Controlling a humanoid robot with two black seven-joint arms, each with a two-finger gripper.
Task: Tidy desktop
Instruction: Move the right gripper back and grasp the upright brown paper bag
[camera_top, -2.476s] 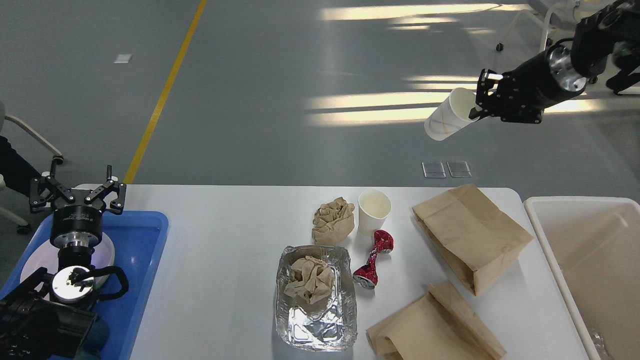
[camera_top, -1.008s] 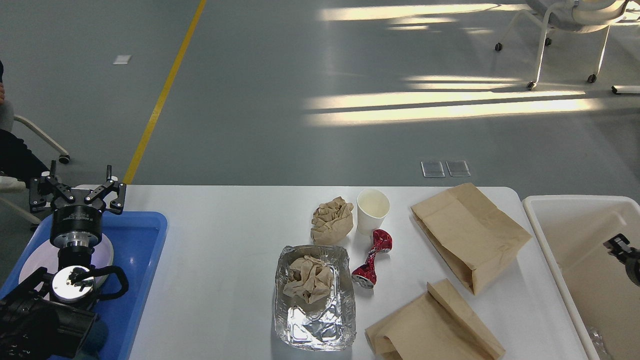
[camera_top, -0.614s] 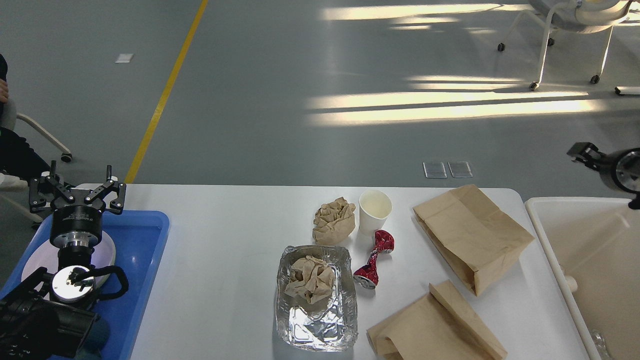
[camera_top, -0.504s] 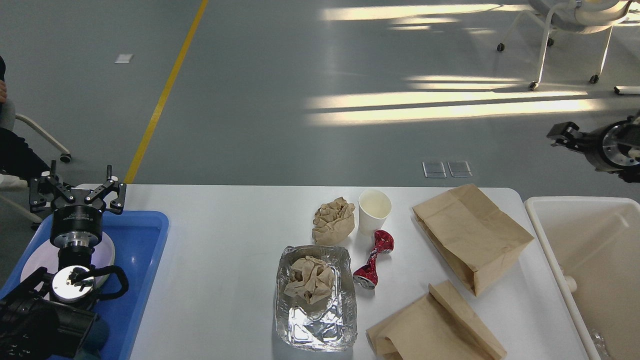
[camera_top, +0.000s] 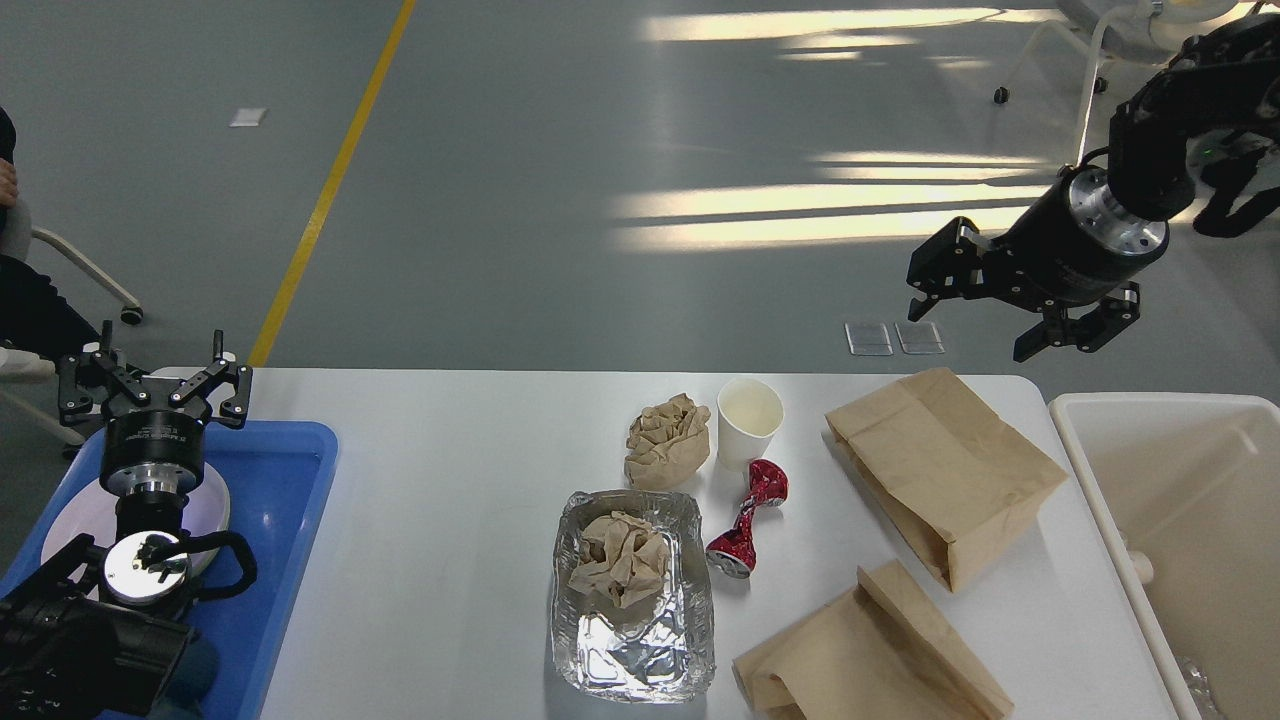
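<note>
Two paper bags (camera_top: 940, 468), one cup (camera_top: 748, 421), one can (camera_top: 745, 520)

White, seemingly matte desktop (camera_top: 450, 520), litter-strewn

We see a foil tray (camera_top: 632, 650) holding crumpled paper (camera_top: 620, 558), a cup (camera_top: 748, 421), a crushed can (camera_top: 745, 520), two paper bags (camera_top: 940, 470), a blue tray (camera_top: 290, 480) and a bin (camera_top: 1170, 500).

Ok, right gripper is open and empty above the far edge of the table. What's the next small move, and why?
Probably lower the right gripper toward the paper bag nearest the bin. Its jaws are open and hold nothing. The bag lies free on the desktop, an easy grasp, and the cream bin is on that side.
</note>
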